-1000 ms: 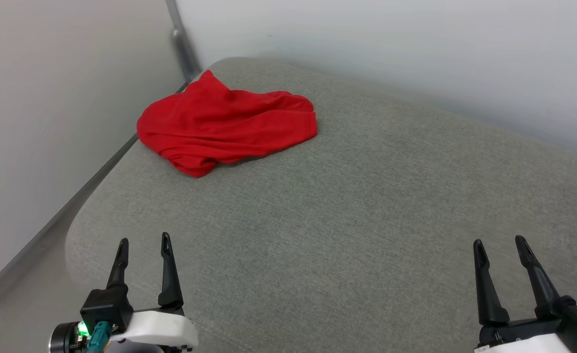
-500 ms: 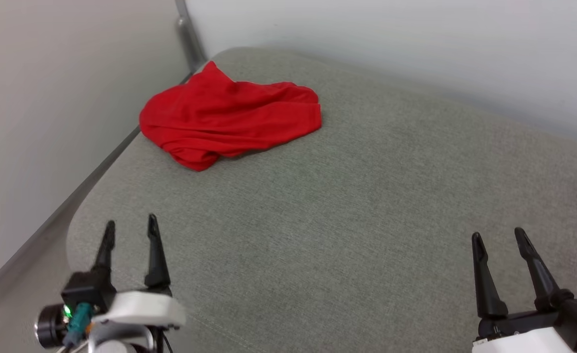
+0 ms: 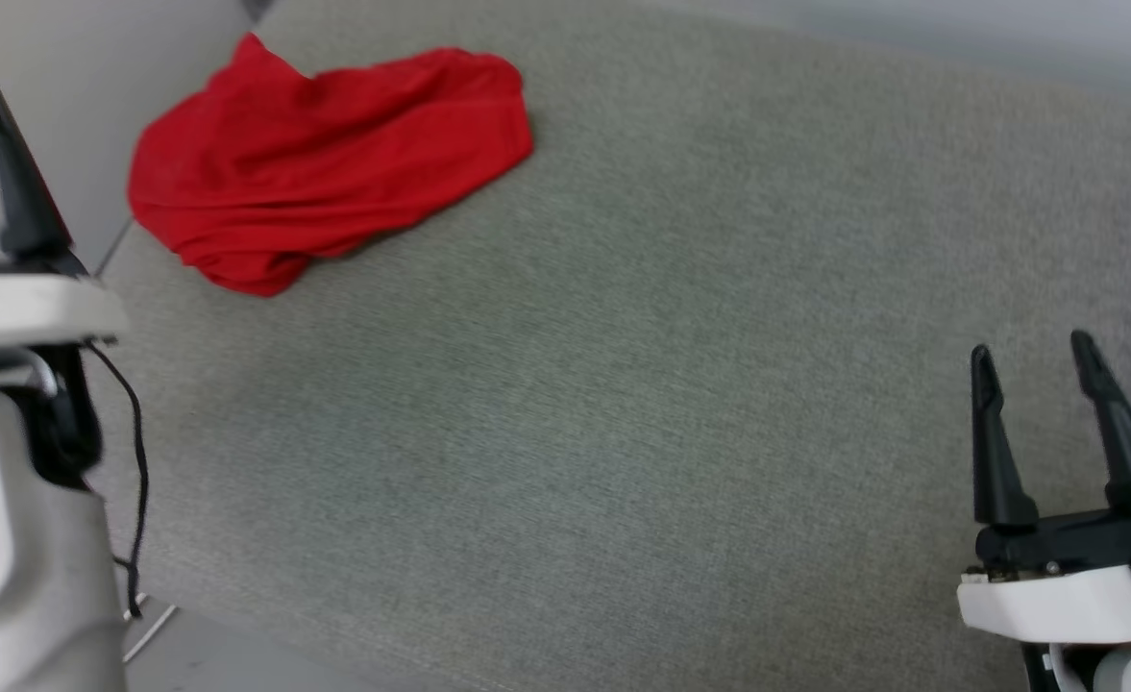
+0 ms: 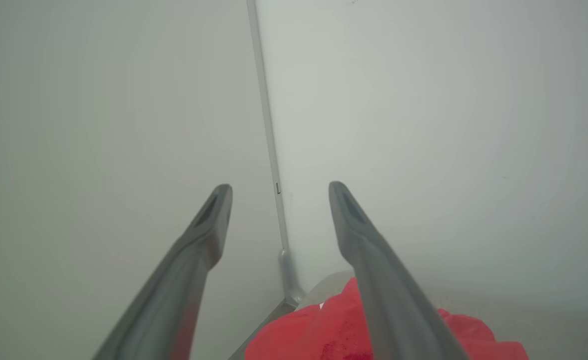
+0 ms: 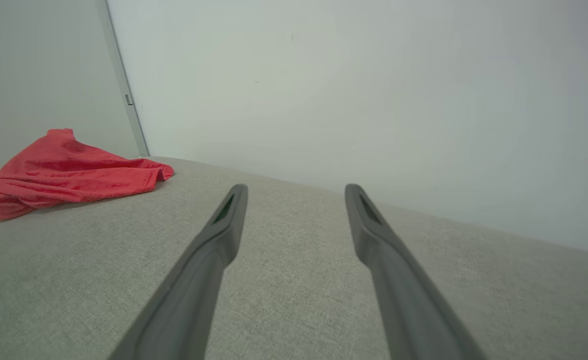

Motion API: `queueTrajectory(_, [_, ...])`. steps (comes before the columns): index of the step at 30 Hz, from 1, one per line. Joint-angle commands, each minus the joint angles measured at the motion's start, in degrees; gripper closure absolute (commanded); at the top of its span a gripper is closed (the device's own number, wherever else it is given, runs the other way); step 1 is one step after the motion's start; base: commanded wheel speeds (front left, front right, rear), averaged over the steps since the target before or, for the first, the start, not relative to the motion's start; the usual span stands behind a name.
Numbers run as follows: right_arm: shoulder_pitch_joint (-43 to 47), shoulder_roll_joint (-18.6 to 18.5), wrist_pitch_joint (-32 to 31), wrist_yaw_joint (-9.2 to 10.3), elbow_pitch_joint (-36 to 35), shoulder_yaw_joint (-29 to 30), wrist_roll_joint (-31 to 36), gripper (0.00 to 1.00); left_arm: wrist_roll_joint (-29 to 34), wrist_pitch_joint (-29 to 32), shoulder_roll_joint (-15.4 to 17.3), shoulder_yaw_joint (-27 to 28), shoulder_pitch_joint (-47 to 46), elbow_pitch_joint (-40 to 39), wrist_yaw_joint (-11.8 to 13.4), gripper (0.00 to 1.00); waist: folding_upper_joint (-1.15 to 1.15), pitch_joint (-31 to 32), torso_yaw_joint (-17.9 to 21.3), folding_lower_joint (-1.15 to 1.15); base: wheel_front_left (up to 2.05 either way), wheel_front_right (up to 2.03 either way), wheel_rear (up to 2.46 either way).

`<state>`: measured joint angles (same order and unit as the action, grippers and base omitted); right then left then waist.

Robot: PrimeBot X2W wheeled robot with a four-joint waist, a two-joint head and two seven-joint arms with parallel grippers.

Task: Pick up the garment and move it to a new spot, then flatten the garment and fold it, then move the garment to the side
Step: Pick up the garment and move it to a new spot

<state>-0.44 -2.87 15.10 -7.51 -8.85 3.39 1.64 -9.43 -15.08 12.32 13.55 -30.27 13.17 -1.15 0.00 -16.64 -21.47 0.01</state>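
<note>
The pale walls (image 5: pixel 323 75) meet in a corner, and a big grey fabric cushion (image 3: pixel 623 384) is pushed up against them. Most of that cushion is bare.

The garment (image 3: pixel 325 154) lies at the far left corner of the cushion, hard by the wall on the robot's left and close to the metal strip (image 4: pixel 269 150) where the walls join. It is a loose red heap, bunched and folded over itself. From here I can make out no lettering, and the sleeves are hard to pick out.

The right gripper (image 3: pixel 1032 351) hangs low over the near right part of the cushion, well apart from the garment, with its two dark fingers spread and nothing between them. The left gripper (image 4: pixel 280 192) is raised at the left edge, fingers also parted and empty, pointing toward the wall corner with the red cloth just below and beyond them. It isn't touching the cloth. A thin black cable (image 3: pixel 137 432) dangles beside the left arm.

As I read it, none of the task is done. The shirt hasn't been picked up or laid flat, so the move, the flattening, the fold and the final shift aside are all left. The left arm looks best placed for the first grasp.
</note>
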Motion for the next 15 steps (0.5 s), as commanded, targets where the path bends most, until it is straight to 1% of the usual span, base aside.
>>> queueTrajectory(1, [-1.8,0.0,0.1,0.04,-1.3,0.4,0.5,0.00,-0.4,-0.1,1.2,1.0,-3.8,1.3,-0.5,0.00,0.00,-5.3,3.4,-0.01,0.00,0.00,0.00])
queueTrajectory(5, [-4.0,0.0,0.1,0.04,-3.7,0.2,1.4,0.00,-1.4,-0.1,5.4,3.6,-10.9,6.1,-1.9,0.00,0.00,-8.6,5.0,-0.01,0.00,0.00,0.00])
queueTrajectory(8, [-5.3,0.0,0.1,0.04,-5.5,0.3,1.4,0.00,-1.1,0.3,9.4,4.1,-15.1,11.8,-3.0,0.00,0.00,-10.7,6.1,-0.01,0.00,0.00,0.00])
queueTrajectory(11, [-6.6,0.0,0.1,0.03,-7.2,0.0,1.7,0.00,-2.2,3.2,13.7,4.1,-19.4,18.4,-4.2,0.00,0.00,-12.6,7.2,-0.01,0.00,0.00,0.00])
queueTrajectory(13, [-7.2,0.0,0.1,0.04,-8.1,-0.1,1.9,0.00,-3.9,5.9,15.4,3.9,-21.8,22.5,-5.1,0.00,0.00,-13.7,7.9,-0.01,0.00,0.00,0.00])
queueTrajectory(15, [-7.7,0.0,0.1,0.04,-9.0,-0.2,1.9,0.00,-5.4,9.8,17.3,2.6,-23.4,26.3,-5.9,0.00,0.00,-14.7,8.4,-0.01,0.00,0.00,0.00])
